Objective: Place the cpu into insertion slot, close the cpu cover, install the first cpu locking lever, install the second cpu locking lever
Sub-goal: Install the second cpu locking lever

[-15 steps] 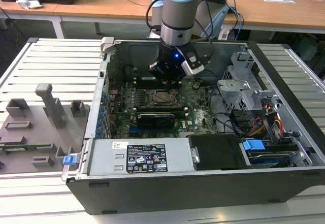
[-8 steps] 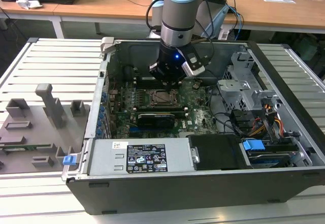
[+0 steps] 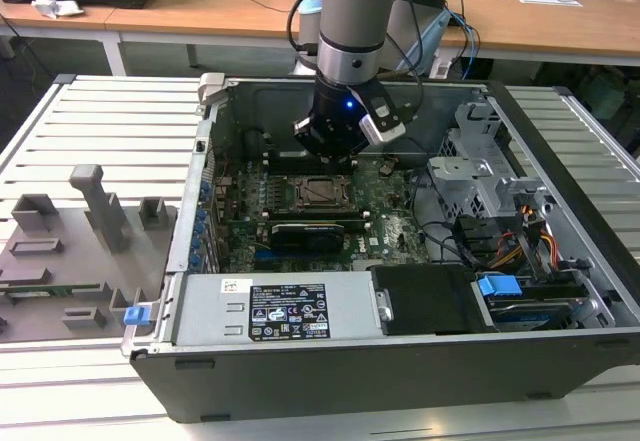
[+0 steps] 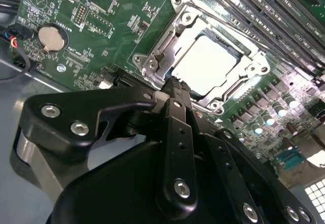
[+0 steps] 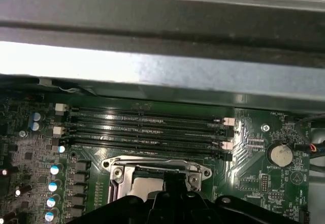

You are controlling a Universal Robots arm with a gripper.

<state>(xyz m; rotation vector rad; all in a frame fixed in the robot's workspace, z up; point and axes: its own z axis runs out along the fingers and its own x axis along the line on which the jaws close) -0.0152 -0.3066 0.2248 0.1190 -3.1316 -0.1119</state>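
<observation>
Second wrist view, centre frame: claw (image 4: 173,89), fingers pressed together, tip at the cover's (image 4: 175,41) edge; cpu (image 4: 210,64) sits in the slot (image 4: 229,89), cover down.

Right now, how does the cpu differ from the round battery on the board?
The cpu is square and pale, framed by the cpu cover; the coin battery is round, in an open holder. The gripper is near the cpu, farther from the battery. Both are flat, metallic, on the green board.

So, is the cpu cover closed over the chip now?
Closed: the cpu cover lies flat, framing the cpu in its window.
</observation>
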